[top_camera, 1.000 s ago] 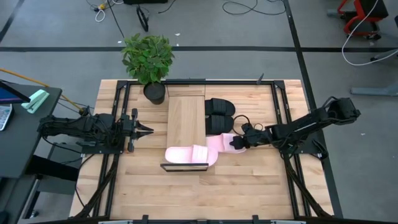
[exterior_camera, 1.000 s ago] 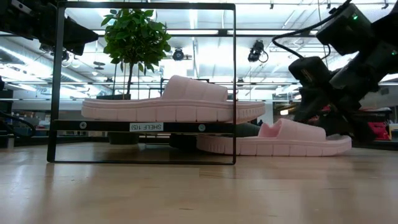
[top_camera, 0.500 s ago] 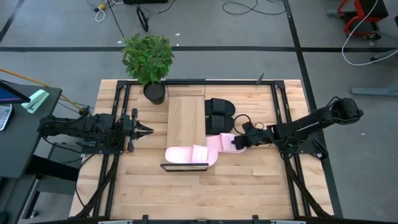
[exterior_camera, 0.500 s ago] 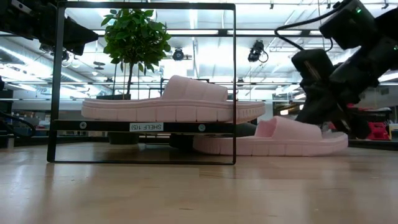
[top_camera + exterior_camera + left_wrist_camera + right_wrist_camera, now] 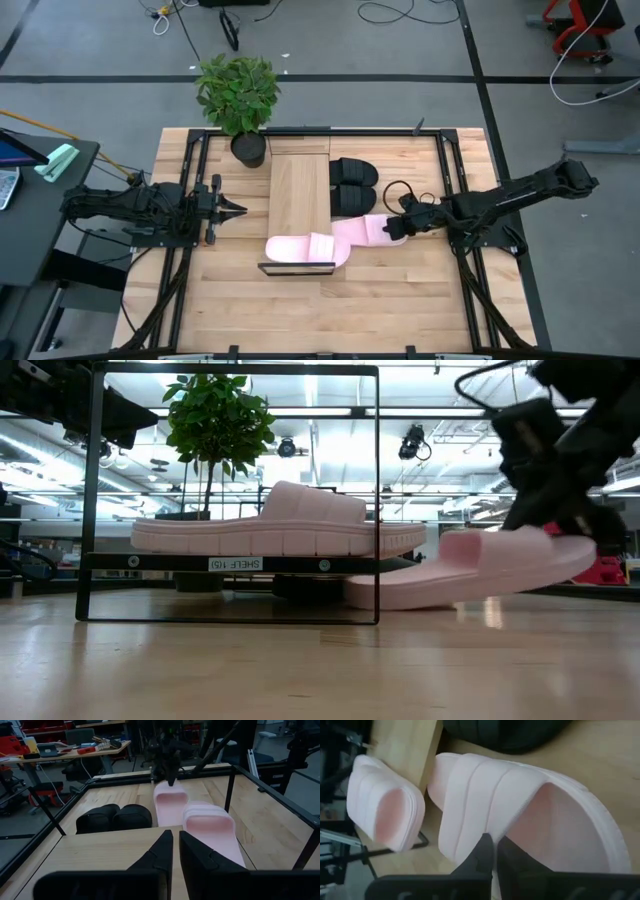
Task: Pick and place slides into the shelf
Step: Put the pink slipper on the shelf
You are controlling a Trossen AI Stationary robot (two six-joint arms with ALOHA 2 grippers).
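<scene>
Starting at the left of the table (image 5: 180,300), we see the left gripper (image 5: 240,209) waiting just beside the shelf (image 5: 299,195), clear of everything; its 2 fingers (image 5: 159,854) lie nearly together with a thin gap between them, and they grasp nothing.

Behind it, at the table's far edge, stands a potted plant (image 5: 238,98), next to the shelf's far end.

The shelf runs front to back across the middle of the table, its light-wood board carried in a thin black frame (image 5: 92,490). On its near end lies 1 pink slide (image 5: 302,249), resting flat on the board with its toe overhanging the right edge.

To the right of the shelf, the 2 black slides (image 5: 352,184) sit side by side on the tabletop, close against the shelf.

Just in front of them is the second pink slide (image 5: 362,229), its heel end close to the shelf and to the first pink slide. In the low view it is tilted, the toe end raised off the table and the heel end down near the wood.

The right gripper (image 5: 396,228) is clenched on the toe end of this second pink slide, its fingers (image 5: 485,851) pinched tight over the footbed just in front of the strap.
</scene>
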